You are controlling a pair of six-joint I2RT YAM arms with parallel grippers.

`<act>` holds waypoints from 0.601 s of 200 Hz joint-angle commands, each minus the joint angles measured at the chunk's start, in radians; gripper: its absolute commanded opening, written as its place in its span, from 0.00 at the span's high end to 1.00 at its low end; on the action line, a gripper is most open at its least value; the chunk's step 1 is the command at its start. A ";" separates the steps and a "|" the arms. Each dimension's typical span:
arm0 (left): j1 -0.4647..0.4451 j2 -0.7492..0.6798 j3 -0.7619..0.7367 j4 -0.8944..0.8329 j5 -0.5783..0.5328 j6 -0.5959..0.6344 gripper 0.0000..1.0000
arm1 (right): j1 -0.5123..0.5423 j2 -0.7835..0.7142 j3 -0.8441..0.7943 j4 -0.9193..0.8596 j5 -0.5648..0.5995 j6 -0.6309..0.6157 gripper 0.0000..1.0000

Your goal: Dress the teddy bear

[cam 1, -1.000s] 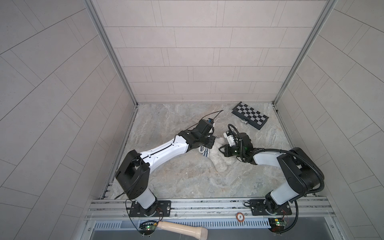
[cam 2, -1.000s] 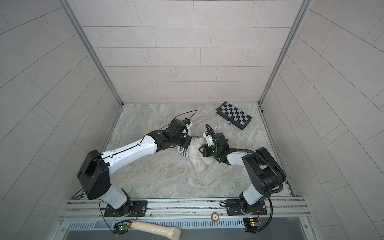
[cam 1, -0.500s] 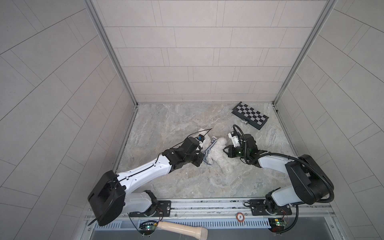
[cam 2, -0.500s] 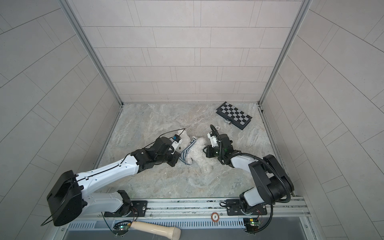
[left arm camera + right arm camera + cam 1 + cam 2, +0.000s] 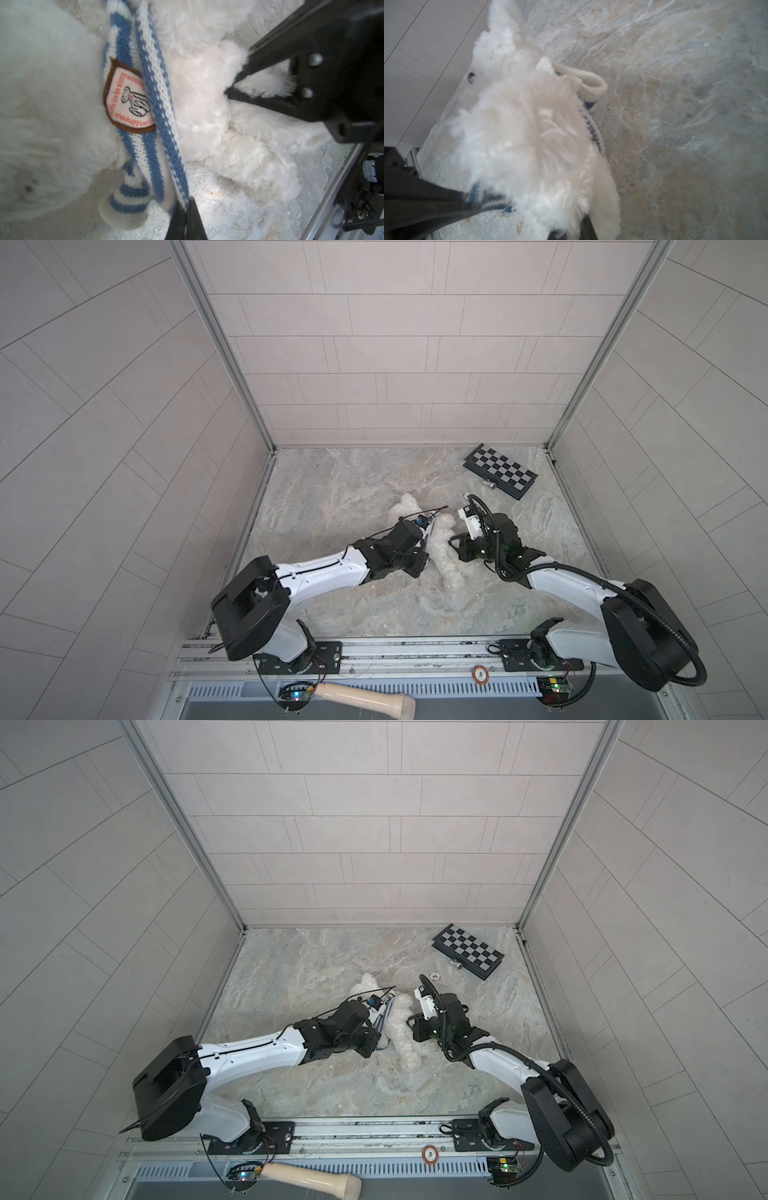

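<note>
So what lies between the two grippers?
The bear, with the striped shirt bunched against it. Both top views show it filling that gap; the left wrist view shows the shirt up close.

The teddy bear (image 5: 218, 116) was long-piled cream plush, fluffy and matt. The shirt (image 5: 158, 97) was open-knit cloth in blue and white, its badge (image 5: 128, 97) a smooth woven patch edged in brown stitching. The tabletop (image 5: 332, 497) looked like veined stone with a dull finish. The arm shells (image 5: 324, 576) were glossy white plastic, the right gripper (image 5: 227, 93) matt black plastic, the front rail (image 5: 415, 649) brushed metal
</note>
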 commanded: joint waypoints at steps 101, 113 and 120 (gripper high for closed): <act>0.126 0.087 0.337 -0.274 0.115 0.049 0.66 | 0.034 0.025 -0.018 0.104 -0.157 -0.199 1.00; 0.131 0.110 0.352 -0.275 0.115 0.045 0.68 | 0.034 0.026 -0.014 0.102 -0.163 -0.207 1.00; 0.135 0.128 0.367 -0.281 0.117 0.044 0.69 | 0.034 0.028 -0.013 0.100 -0.166 -0.212 1.00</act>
